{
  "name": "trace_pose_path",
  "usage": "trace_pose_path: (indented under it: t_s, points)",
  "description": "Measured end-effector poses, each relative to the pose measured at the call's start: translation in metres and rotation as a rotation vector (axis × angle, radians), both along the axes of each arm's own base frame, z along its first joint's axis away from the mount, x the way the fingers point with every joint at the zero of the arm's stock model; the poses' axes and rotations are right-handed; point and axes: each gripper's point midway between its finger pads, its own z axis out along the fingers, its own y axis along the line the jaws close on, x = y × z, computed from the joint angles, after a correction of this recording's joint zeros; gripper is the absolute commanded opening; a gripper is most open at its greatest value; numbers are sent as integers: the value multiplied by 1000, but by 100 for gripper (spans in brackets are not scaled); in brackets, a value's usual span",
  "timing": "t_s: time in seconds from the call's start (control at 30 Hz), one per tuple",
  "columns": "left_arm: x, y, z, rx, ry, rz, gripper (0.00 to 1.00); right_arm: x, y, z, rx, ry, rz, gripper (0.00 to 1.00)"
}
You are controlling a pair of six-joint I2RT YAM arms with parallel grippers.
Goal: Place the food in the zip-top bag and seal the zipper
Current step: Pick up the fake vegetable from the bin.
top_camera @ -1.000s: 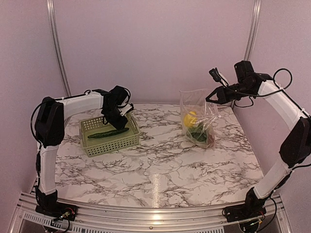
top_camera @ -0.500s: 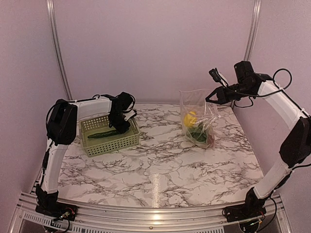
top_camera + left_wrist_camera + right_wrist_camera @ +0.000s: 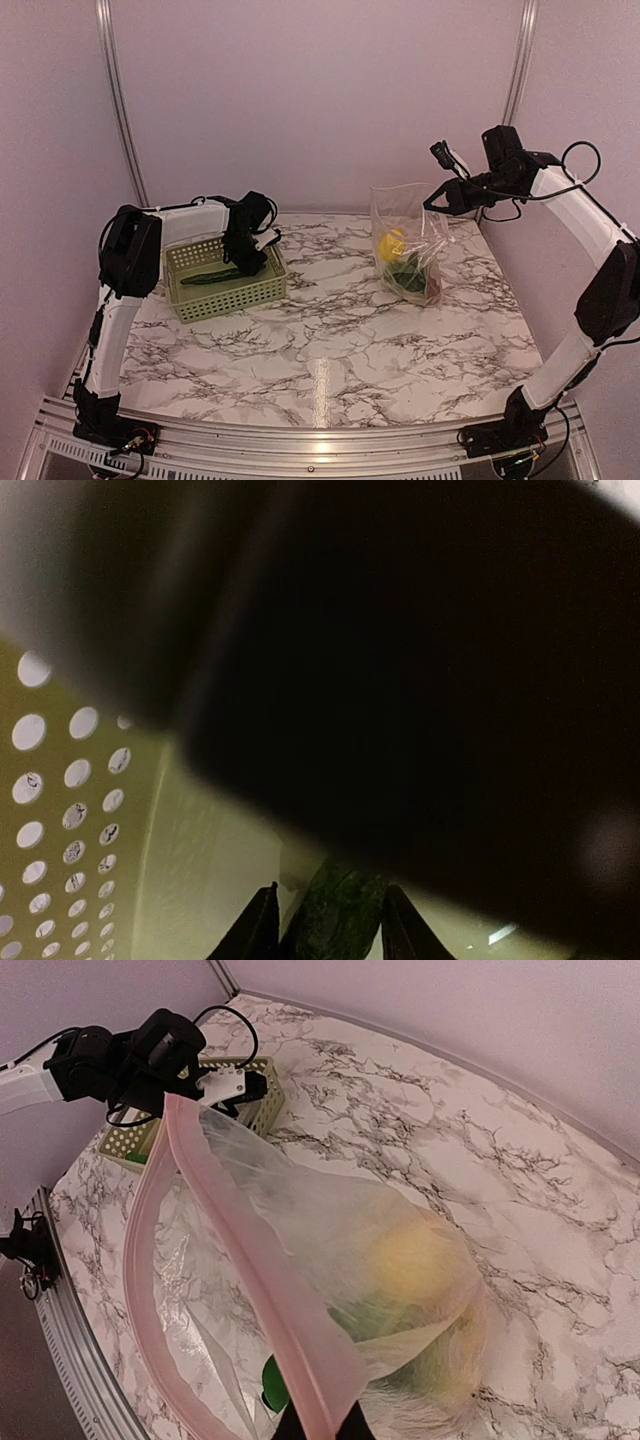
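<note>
Your left fingers point(image 3: 262, 926) straddle the cucumber point(image 3: 335, 918) at its right end, across its length, grip unclear; your right fingers point(image 3: 356, 1430) pinch the bag point(image 3: 300, 1220) well to the right.

White arm links point(image 3: 578, 216), black joints point(image 3: 129, 251) — looped cables point(image 3: 586, 150)

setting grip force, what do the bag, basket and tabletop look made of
The zip-top bag: thin clear plastic film, glossy and crinkled, contents showing through. The basket: light green moulded plastic, fairly matte, with rows of round holes. The table: glossy marble-pattern top with glare; real stone or laminate, cannot tell.
</note>
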Motion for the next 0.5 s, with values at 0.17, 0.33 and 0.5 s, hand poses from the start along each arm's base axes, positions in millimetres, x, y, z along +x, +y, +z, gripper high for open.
trace_pose_path:
  t_s: [0.17, 0.33, 0.5]
  points:
    - [0, 0, -3, -17, 15, 2, 26, 0, 0, 0, -1, -1, 0, 0]
    - [0, 1, -2, -26, 15, 7, 20, 0, -1, 0, -4, -2, -2, 0]
    - [5, 4, 25, -48, -29, 23, 18, 1, -1, -1, -7, -2, -5, 0]
